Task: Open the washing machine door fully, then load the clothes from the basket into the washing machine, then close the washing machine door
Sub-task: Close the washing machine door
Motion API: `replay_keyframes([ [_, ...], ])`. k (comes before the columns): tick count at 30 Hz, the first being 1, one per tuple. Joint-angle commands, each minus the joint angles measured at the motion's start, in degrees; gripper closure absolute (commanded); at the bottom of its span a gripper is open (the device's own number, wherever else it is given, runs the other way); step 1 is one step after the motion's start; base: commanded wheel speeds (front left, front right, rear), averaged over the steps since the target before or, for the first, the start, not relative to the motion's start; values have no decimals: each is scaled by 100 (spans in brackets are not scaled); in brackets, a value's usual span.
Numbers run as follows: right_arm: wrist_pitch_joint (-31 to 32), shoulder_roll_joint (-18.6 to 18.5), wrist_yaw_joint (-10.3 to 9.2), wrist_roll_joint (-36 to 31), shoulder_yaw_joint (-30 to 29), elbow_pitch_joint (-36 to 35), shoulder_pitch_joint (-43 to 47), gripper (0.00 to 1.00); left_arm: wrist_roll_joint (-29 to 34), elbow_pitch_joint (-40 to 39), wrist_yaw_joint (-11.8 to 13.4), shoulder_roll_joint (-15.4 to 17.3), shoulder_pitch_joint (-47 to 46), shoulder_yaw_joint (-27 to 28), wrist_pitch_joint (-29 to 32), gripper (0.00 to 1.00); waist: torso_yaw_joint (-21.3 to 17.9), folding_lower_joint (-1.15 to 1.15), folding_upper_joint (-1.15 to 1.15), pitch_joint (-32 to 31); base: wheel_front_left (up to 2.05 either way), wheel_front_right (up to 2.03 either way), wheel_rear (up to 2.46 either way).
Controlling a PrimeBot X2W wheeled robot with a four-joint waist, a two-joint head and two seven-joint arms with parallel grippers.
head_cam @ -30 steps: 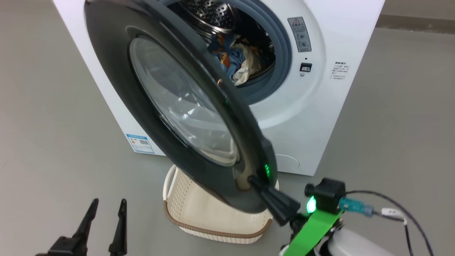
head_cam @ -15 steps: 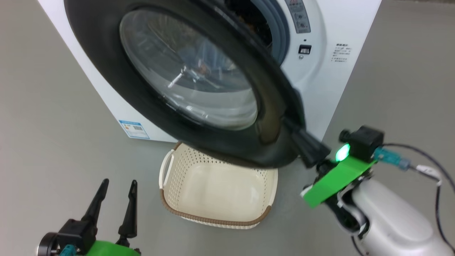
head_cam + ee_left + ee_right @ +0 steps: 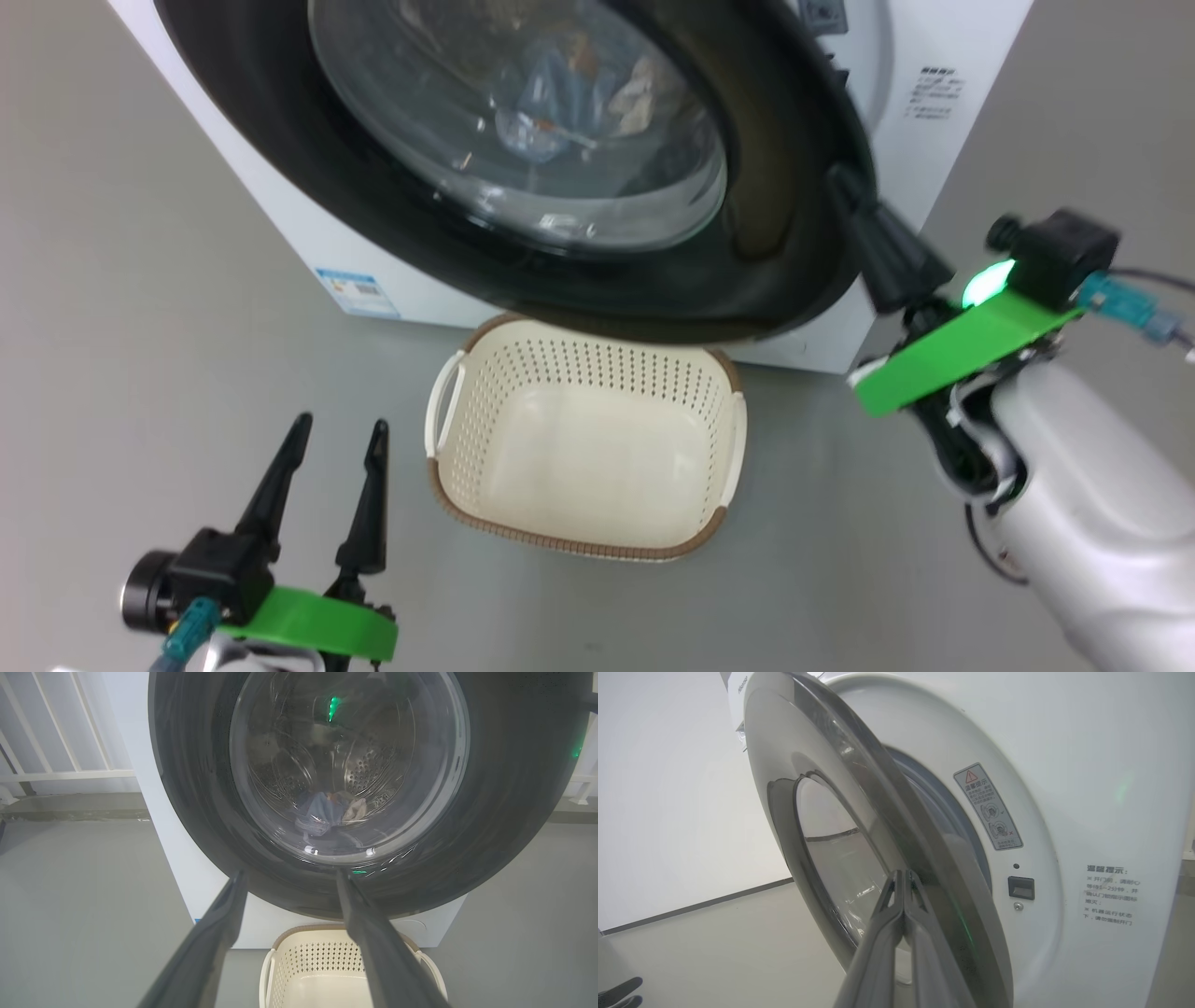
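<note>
Right gripper (image 3: 903,875), jaws pressed together, touches the washing machine door (image 3: 280,177); left gripper (image 3: 341,429) jaws wide, empty.

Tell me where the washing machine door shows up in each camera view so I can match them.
Head view: the washing machine door spans the top, above the basket.
Left wrist view: door upper middle, beyond the open left pincer.
Right wrist view: door nearly edge-on, left of centre, at the shut right pincer tips.
Shared landmark: the white front of the washing machine.
</note>
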Motion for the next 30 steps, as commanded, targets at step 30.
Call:
replay_keyframes([
  [30, -29, -141, -2, -271, -490, 247, -1195, 100, -251, -297, 124, 35, -765, -239, -38, 0, 368, 0, 0, 855, 0, 0, 0],
])
